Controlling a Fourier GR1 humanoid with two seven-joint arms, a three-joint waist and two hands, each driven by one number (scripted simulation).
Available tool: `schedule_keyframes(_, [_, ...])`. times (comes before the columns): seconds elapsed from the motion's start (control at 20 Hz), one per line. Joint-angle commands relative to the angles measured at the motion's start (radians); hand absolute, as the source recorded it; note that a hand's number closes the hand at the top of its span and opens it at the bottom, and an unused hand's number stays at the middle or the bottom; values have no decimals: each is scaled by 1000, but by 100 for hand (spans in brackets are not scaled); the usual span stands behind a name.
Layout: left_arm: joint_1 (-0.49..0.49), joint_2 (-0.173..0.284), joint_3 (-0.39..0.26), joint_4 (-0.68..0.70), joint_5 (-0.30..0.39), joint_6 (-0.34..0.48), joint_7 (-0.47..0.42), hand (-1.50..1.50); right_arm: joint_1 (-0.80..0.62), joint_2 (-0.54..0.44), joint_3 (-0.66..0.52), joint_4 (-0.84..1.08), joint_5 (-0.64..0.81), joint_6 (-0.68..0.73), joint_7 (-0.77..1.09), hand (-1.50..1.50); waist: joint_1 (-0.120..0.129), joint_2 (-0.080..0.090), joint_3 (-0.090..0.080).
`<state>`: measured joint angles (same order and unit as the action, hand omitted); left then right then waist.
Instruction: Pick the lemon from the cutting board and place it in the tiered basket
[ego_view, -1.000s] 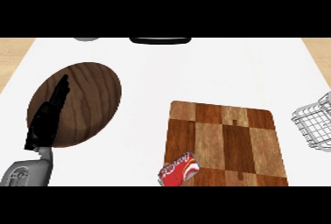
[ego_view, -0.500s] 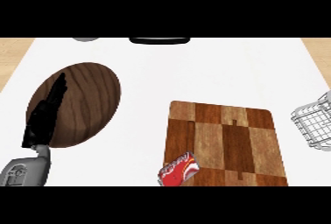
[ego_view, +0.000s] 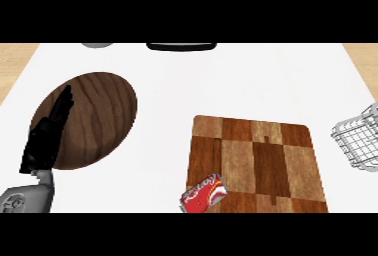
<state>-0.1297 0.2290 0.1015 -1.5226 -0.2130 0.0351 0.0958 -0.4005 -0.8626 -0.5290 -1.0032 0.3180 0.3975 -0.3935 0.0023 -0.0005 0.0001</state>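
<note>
One black left hand in view, fingers straight, resting over the dark oval wooden plate | right hand unseen | no lemon visible on the rectangular patchwork wooden cutting board, hence nothing grasped | red drink can tipped at board's near corner | white wire tiered basket waits at surface's right edge.

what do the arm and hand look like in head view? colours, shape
Only the left arm shows. The left hand is all black, long and narrow, its fingers tapering to slim tips. Below it comes a short pale wrist link, then a light grey forearm with rounded casing and a circular detail. No cables or markings visible.
</note>
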Motion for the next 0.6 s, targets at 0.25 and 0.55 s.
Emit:
schedule_keyframes(0.25, [-24, 12, 24, 38, 13, -19, -15, 0, -16, -236, -174, 259, -108, 160, 47, -150, -4, 3, 0])
schedule_keyframes(0.55, [-40, 26, 42, 44, 28, -34, -19, 0, 52, -386, -193, 533, -86, 287, -130, -150, 5, 7, 4])
